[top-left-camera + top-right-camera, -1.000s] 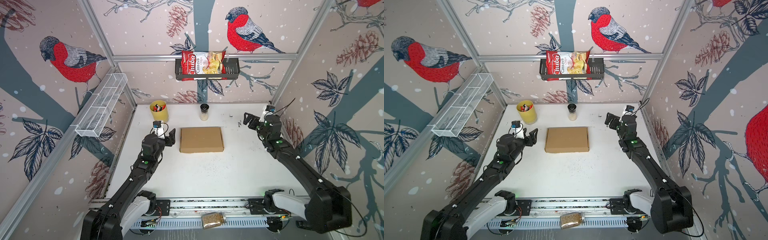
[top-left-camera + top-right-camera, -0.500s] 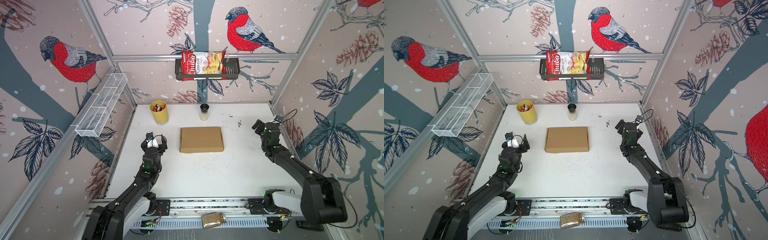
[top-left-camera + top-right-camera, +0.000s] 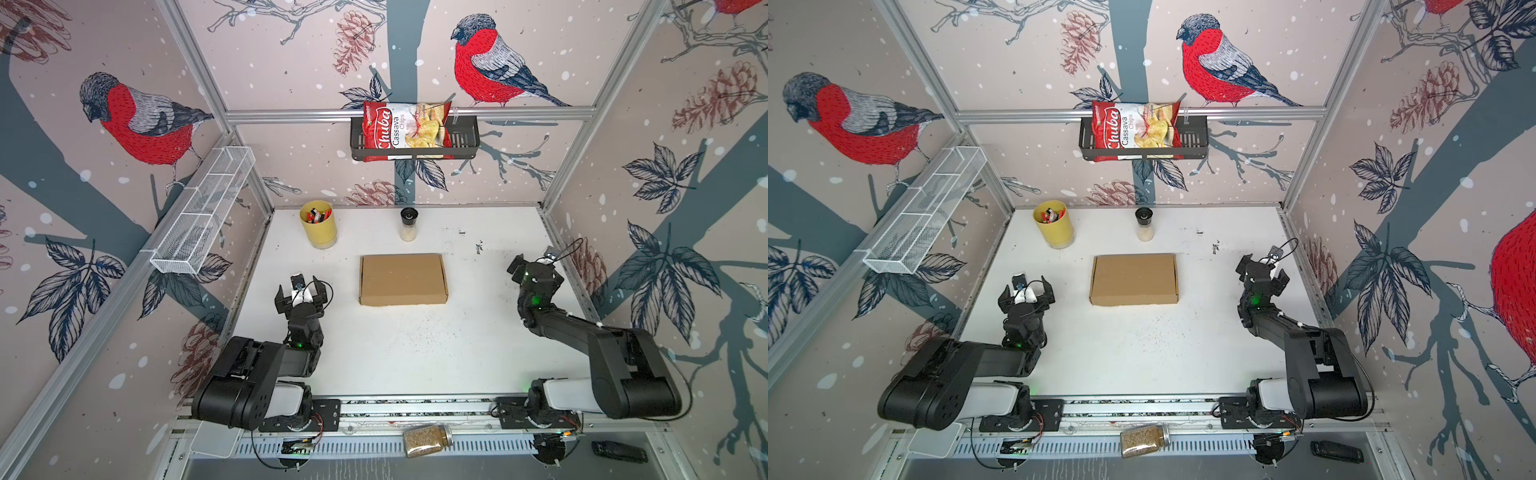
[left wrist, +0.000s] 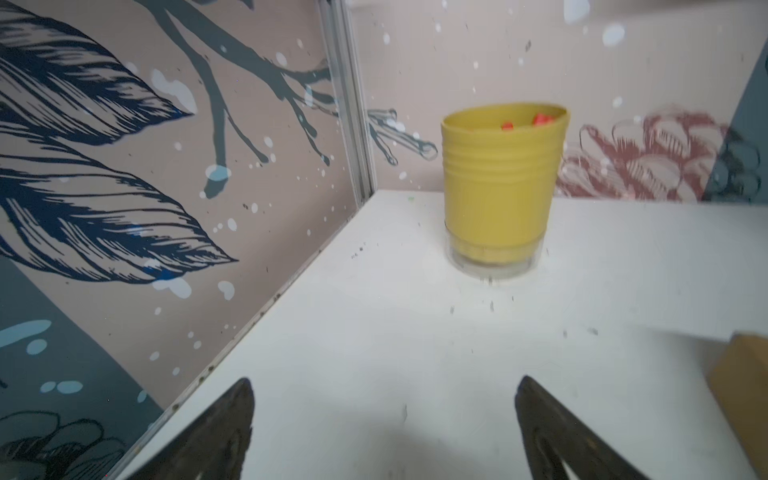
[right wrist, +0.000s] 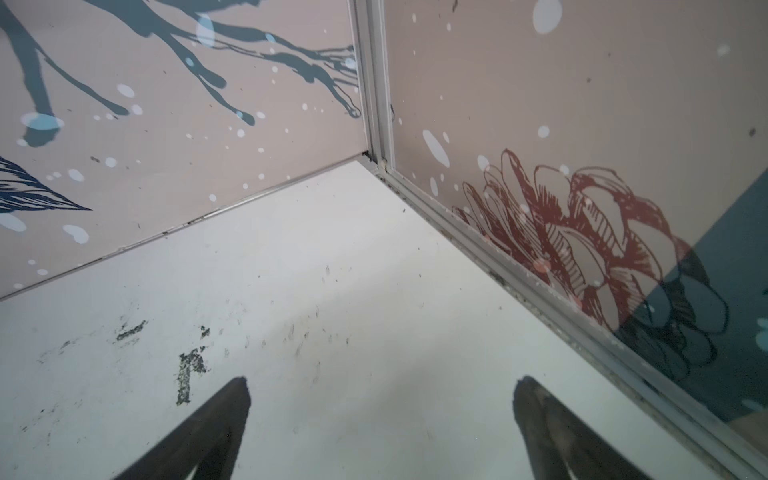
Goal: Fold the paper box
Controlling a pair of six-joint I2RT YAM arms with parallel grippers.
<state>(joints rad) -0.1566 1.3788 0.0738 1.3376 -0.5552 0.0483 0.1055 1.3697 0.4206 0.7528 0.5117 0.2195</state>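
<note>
Box [image 3: 403, 279] lies mid-table in both top views, folded shut, lid flat, long edges running across. Left gripper [image 3: 300, 291] sits to its left, near but apart. Right gripper [image 3: 536, 270] is well off to its right, close by the right wall. Both arms fold low near the front rail.

Left wrist view: fingers wide apart over bare table [image 4: 374, 324], holding nothing. Yellow cup [image 4: 500, 183] stands straight ahead by the back-left corner, red bits showing above its rim. Only a corner of the box [image 4: 744, 395] shows, at the frame's edge. The top views add a shaker [image 3: 408, 224] behind the box, near its back edge yet apart.

Right wrist view: fingers equally spread, empty, aimed at the back-right corner. This view takes in only scuffed table and wall.

Room: broad bare table in front of the box, and a clear strip on each side between box and gripper, wider on the right. Behind is tighter, with cup and shaker standing between box and back wall.
</note>
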